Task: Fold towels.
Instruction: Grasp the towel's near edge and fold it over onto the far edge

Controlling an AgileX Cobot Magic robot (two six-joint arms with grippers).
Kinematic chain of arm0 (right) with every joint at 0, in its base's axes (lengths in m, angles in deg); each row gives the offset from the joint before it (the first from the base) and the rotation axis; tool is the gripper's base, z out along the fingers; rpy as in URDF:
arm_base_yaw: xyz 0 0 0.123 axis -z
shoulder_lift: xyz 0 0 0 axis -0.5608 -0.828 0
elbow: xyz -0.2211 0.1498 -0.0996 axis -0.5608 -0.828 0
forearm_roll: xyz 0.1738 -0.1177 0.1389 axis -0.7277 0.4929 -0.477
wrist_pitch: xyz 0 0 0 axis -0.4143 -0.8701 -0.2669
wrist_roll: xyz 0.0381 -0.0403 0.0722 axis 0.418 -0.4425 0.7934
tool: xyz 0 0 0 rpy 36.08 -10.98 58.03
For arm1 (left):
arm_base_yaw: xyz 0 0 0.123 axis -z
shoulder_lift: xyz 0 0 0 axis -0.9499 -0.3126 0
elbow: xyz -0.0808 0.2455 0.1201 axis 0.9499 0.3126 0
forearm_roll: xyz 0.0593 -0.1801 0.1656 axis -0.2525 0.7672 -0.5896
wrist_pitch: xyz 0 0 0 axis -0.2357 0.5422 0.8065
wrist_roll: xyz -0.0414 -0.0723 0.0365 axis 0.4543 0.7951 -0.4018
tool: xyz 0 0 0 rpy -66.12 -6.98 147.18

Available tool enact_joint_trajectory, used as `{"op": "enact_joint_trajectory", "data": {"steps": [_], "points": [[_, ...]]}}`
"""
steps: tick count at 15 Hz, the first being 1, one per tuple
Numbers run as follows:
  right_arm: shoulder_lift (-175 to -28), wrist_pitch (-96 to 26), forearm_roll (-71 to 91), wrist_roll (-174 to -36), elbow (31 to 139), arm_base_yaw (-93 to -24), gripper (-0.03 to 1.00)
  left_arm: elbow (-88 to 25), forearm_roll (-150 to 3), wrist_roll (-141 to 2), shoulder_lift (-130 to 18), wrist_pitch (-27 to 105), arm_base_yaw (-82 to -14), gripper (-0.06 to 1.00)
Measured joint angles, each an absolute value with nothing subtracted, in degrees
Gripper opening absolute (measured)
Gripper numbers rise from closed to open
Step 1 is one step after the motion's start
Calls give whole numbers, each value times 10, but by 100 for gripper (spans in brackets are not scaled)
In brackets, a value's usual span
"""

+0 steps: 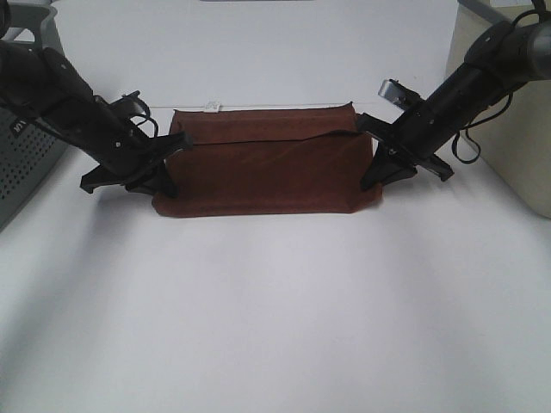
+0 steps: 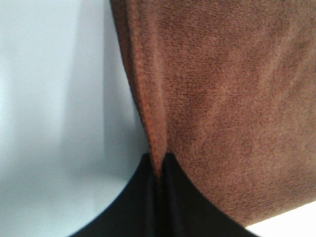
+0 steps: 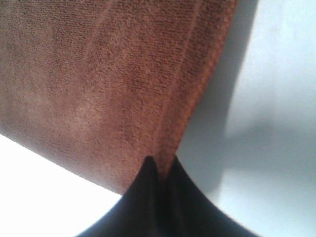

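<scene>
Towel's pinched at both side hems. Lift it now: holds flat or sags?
Likely sags: the towel is soft terry, rumpled along its folded far edge. Probably light, being thin. Textured pile should resist slipping from the shut jaws.

1. Clamps black gripper (image 3: pixel 163 167) shut on the edge of the reddish-brown towel (image 3: pixel 98 84).
2. Spreads terry cloth from the fingertips toward ten through twelve o'clock.
3. Shows stitched hem (image 3: pixel 197 98) running toward one o'clock, with white table (image 3: pixel 276 128) shadowed beyond it.
</scene>
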State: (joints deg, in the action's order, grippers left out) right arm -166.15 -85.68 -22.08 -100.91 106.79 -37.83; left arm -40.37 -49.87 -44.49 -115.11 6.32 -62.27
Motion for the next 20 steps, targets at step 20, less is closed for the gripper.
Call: {"op": "enact_joint_trajectory", "data": {"steps": [20], "points": [[-1510, -816, -161, -979, 995, -421, 0, -382, -642, -348, -1008, 13, -624, 1]]}}
